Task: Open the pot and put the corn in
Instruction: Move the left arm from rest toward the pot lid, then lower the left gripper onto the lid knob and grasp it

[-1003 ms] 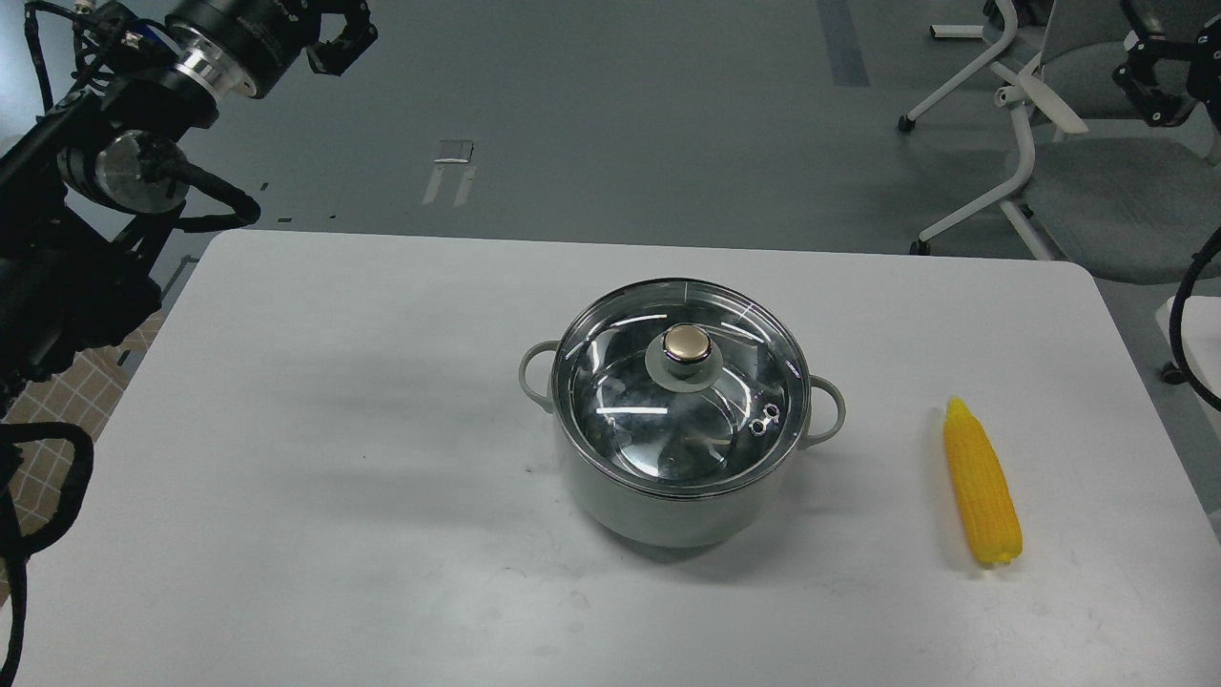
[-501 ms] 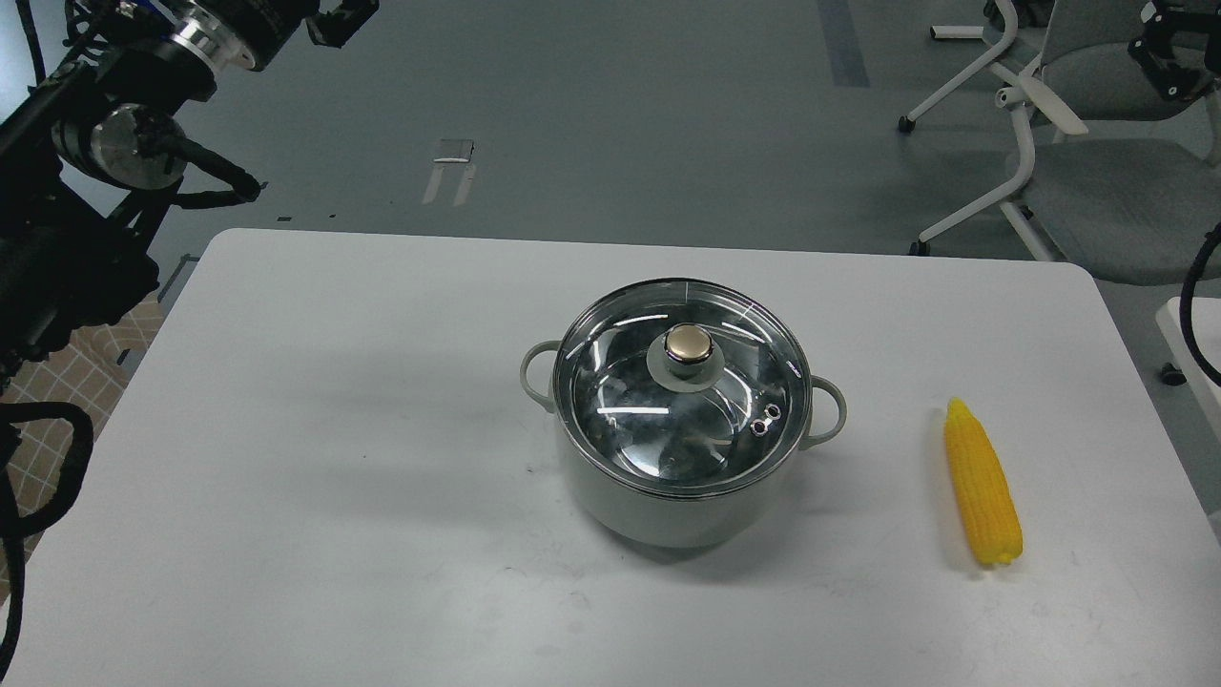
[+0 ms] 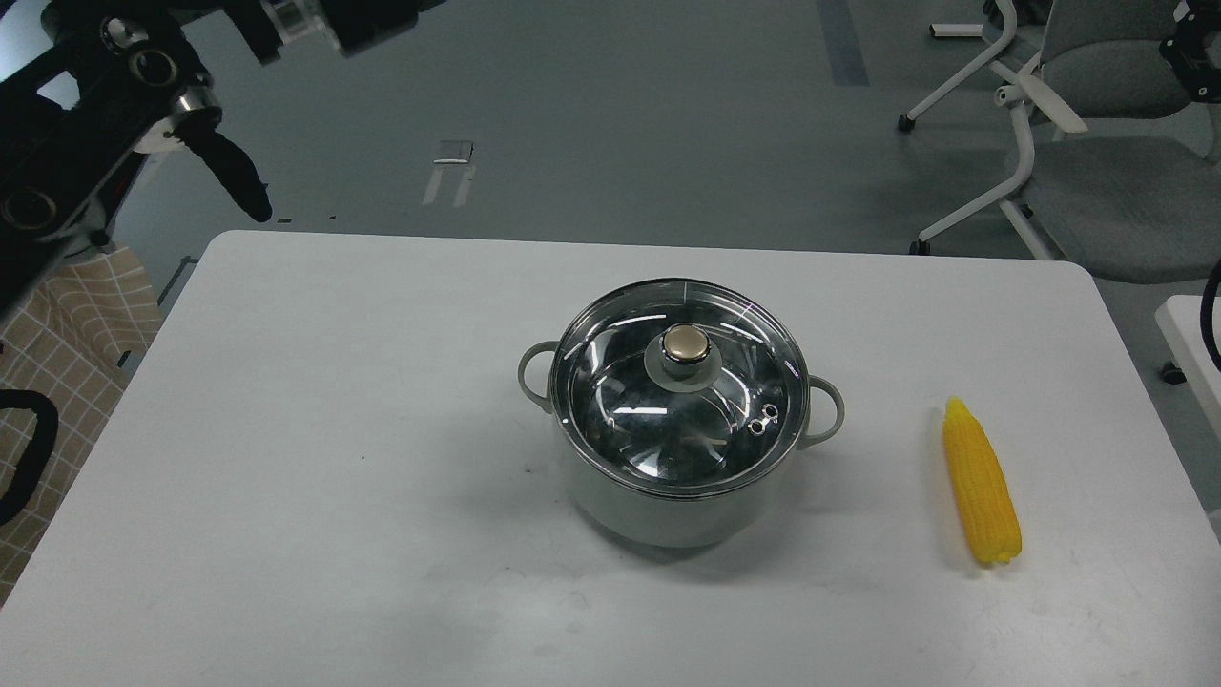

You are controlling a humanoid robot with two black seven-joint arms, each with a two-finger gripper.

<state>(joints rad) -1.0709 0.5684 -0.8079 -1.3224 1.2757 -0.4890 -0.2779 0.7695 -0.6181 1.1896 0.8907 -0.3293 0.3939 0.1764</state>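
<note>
Up top, neither set of fingers really shows: the left gripper [image 3: 367, 24] sits at the upper edge as a dark blur cut by the frame, and whether its fingers are spread or pressed together cannot be told; the right gripper [image 3: 1194, 59] is a small dark clump at the far upper right in front of the chair, same problem, cannot tell. Change since a second ago: the left arm [image 3: 91, 134] has swung, its wrist rolled and lifted further up and toward the middle, elbow parts now lie across the upper left corner, and the right one has climbed higher toward the frame edge. Nothing on the table moved. Likely a reach is only being set up, so the task is at its very start. The glass lid [image 3: 668, 420] with its gold knob [image 3: 685, 343] sits seated on the pot [image 3: 658, 510], which stands centre of the table, both loop handles free. The corn [image 3: 981, 496] lies flat to the right of the pot, well apart from it, tip pointing away from the robot, untouched. The white table [image 3: 334, 429] is matte with rounded corners and faint scuffs. Beyond it, grey floor, a taped mark [image 3: 451, 153], a white-framed grey office chair [image 3: 1097, 181] at upper right, checked cloth at far left.
</note>
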